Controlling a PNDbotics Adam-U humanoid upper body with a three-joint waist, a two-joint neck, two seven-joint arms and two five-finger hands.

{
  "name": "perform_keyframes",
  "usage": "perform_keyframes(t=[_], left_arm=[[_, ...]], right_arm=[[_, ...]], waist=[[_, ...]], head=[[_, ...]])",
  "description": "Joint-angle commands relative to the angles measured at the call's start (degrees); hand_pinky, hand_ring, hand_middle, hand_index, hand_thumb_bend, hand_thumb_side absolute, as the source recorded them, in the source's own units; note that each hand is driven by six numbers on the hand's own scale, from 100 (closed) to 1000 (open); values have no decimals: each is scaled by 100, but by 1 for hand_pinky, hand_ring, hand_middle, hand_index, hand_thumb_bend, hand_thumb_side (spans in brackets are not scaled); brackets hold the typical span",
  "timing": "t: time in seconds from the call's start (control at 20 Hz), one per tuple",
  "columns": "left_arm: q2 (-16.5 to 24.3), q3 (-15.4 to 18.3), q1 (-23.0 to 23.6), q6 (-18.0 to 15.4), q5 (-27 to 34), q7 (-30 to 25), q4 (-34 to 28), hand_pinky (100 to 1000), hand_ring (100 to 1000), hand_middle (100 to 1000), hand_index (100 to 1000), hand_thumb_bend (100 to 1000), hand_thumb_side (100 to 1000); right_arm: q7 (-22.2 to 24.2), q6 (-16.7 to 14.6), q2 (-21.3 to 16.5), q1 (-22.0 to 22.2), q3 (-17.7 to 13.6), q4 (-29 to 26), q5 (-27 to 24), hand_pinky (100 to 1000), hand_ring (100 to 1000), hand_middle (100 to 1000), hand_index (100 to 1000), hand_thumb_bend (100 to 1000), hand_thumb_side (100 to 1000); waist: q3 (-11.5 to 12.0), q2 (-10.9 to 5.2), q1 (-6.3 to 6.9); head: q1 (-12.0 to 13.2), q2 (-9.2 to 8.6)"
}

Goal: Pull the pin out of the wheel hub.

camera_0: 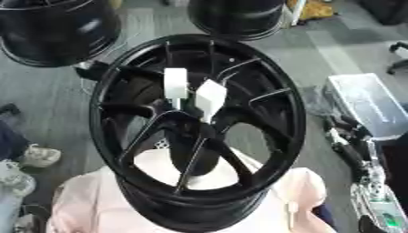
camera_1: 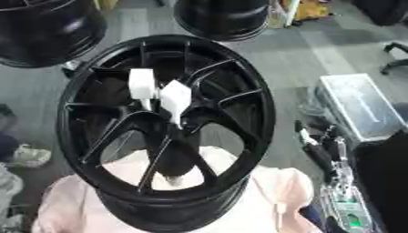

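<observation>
Black hub (camera_0: 293, 132): fills the middle of both views, standing tilted with its open spoked face toward the camera. Its lower rim is cut off by the bottom edge.
White pins: two pale blocks at the hub's centre, left pin (camera_0: 176, 83) and right pin (camera_0: 210, 96), just beside each other. Each narrows downward toward the spokes' meeting point. How deep they sit is hard to make out.
Pink cloth (camera_0: 299, 191): under and behind the hub's lower half. What it covers is hidden.
Right robot hand (camera_1: 317, 152): a dark jointed shape by the right edge, apart from the hub. I cannot tell whether its fingers are released or clenched.
Left robot hand: shows in neither view.
Other wheels: one (camera_0: 56, 32) at top left and one (camera_0: 239, 16) at top centre, both cut off by the frame.
Case (camera_0: 363, 102): pale box on the grey floor, right of the hub.
Shoe (camera_0: 38, 155): at the left edge, its wearer mostly out of frame.
</observation>
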Motion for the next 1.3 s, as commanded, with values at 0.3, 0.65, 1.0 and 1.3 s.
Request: perform_keyframes(t=[0.3, 0.65, 1.0, 1.3], left_arm=[[406, -1820, -1684, -837, -482, -1384, 702, 755, 737, 721, 807, 503, 567], [-582, -2428, -2660, -1162, -1201, -1932, 1580, 764, 714, 754, 829, 570, 501], [-1221, -2564, -3027, -1293, -1754, -1977, 2078, 785, 746, 798, 841, 589, 504], [-1618, -2592, -3113, -1281, -2250, -1783, 2401, 786, 753, 810, 851, 589, 500]], right_arm=[[81, 9, -274, 20, 55, -57, 96, 653, 561, 690, 820, 416, 365], [88, 12, -312, 53, 62, -47, 112, 654, 561, 690, 820, 418, 364], [98, 11, -312, 65, 75, -39, 104, 654, 561, 690, 820, 419, 363], [109, 9, -294, 65, 84, -43, 99, 654, 561, 689, 820, 421, 362]], waist=[[-112, -233, 164], [-84, -290, 215], [-108, -293, 218], [-146, -291, 213]], head=[[37, -11], [-9, -11], [16, -11], [51, -11]])
